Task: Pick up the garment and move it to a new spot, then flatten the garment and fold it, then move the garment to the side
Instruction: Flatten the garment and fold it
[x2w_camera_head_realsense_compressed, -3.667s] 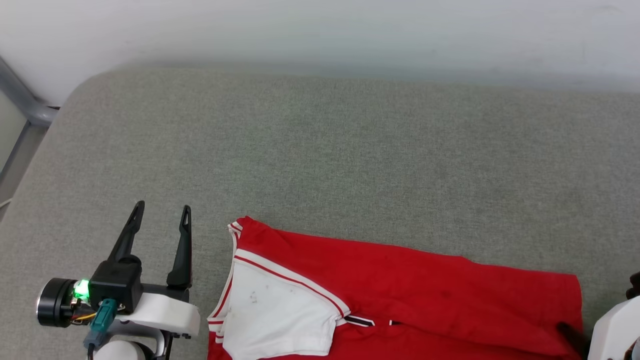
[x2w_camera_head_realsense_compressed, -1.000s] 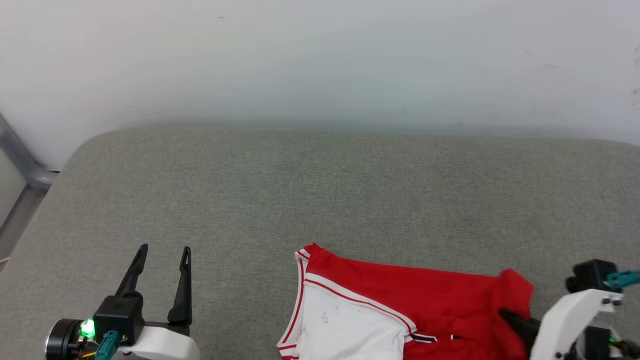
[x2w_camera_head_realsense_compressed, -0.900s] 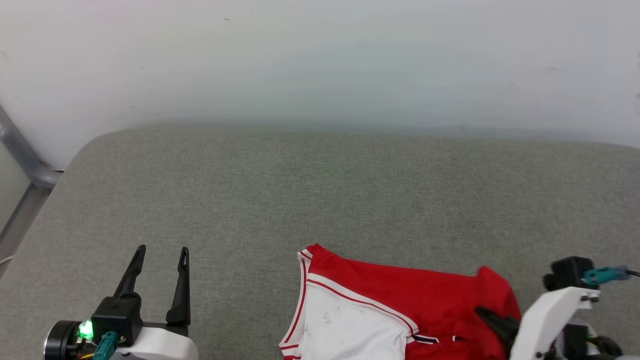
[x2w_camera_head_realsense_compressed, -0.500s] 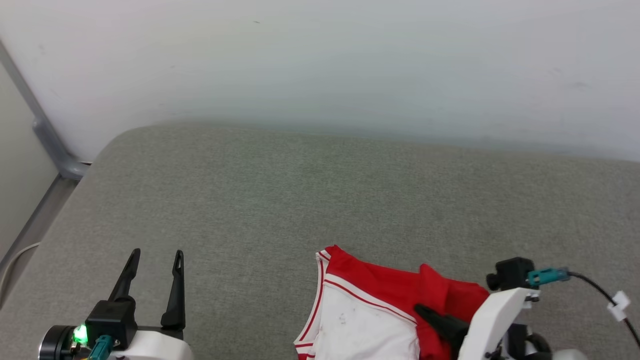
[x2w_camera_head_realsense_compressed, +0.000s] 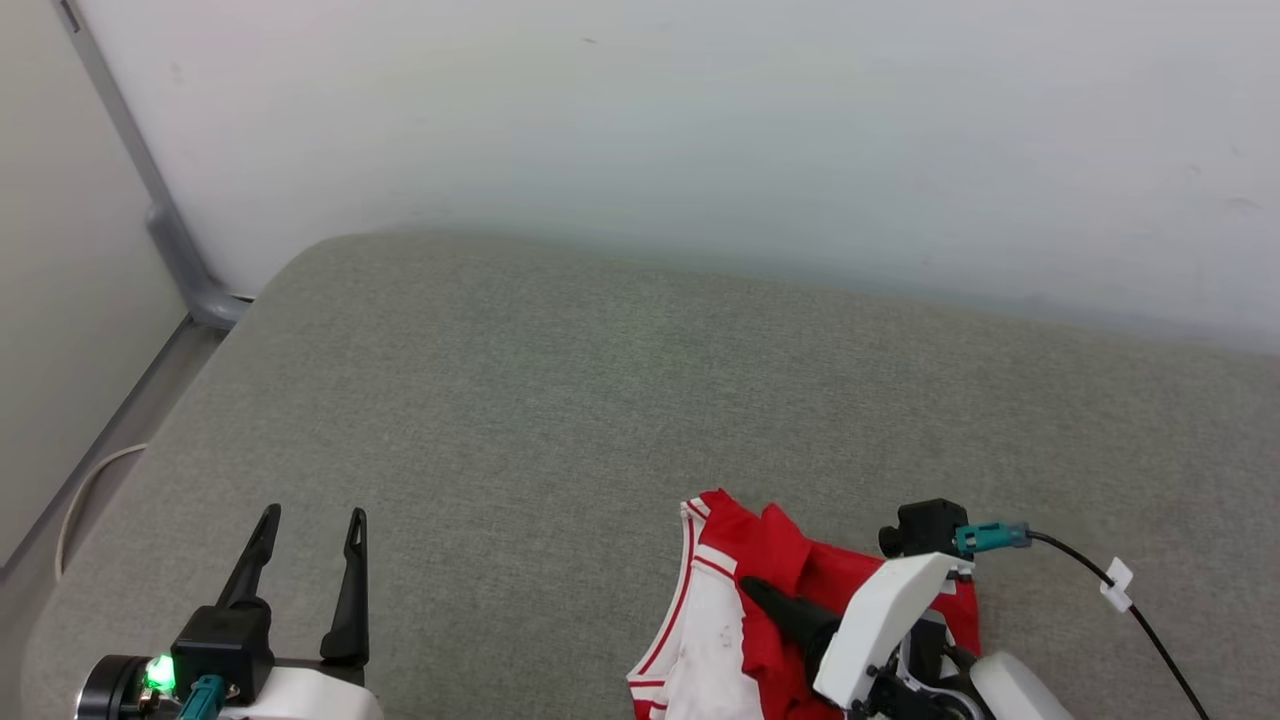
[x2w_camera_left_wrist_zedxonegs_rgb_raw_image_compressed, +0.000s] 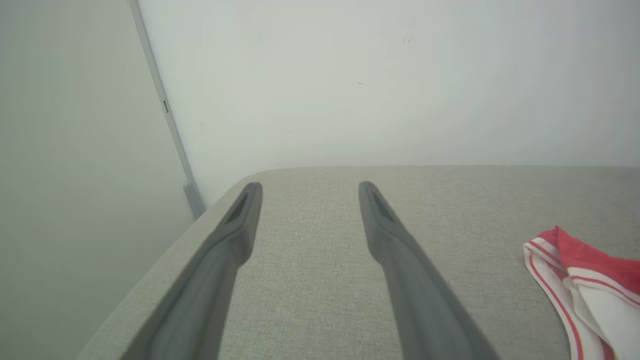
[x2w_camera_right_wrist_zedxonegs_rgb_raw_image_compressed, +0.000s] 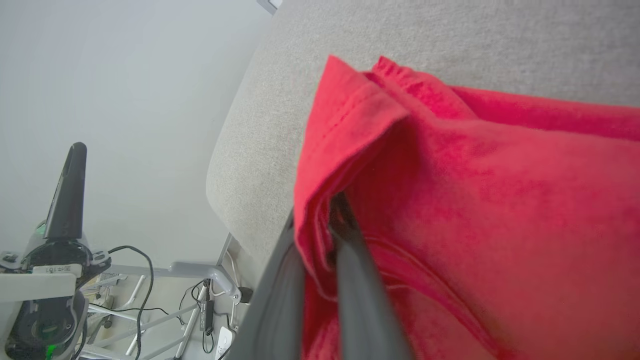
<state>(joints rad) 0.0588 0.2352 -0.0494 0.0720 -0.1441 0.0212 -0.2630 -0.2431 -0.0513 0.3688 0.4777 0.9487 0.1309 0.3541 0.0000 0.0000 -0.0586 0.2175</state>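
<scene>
**Right pincer clamped on a red jersey; left pincer wide open and empty**

Closest to the robot, the right pincer (x2w_camera_head_realsense_compressed: 750, 587) is pinched tight on a fold of the red jersey shirt with white sleeves and red-and-white striped trim (x2w_camera_head_realsense_compressed: 775, 555). From the wrist view, its two dark fingers run up into a doubled red hem, and the cloth wraps over their tips. The shirt lies mostly flat, with its red end being folded over to the left by that pincer. A red flap stands up above the fingers, with a white sleeve panel (x2w_camera_head_realsense_compressed: 708, 640) and its striped edge lying on the shirt's left side. The shirt rests on the near part of the grey woven-fabric cushion (x2w_camera_head_realsense_compressed: 600, 380), well away from the cushion's left edge and its far edge. A black cable with a teal plug (x2w_camera_head_realsense_compressed: 990, 537) and a small white tag (x2w_camera_head_realsense_compressed: 1116, 583) trails off the right arm's white housing across the fabric.

Over on the left, the left pincer (x2w_camera_head_realsense_compressed: 312, 515) has its long dark fingers spread wide, with nothing between them. It sits above bare grey cloth near the cushion's left edge, well apart from the shirt.

Further back, the cushion's rounded far-left corner meets a plain white wall (x2w_camera_head_realsense_compressed: 700, 120). A slanting grey metal post (x2w_camera_head_realsense_compressed: 150, 190) runs down beside that corner.
</scene>
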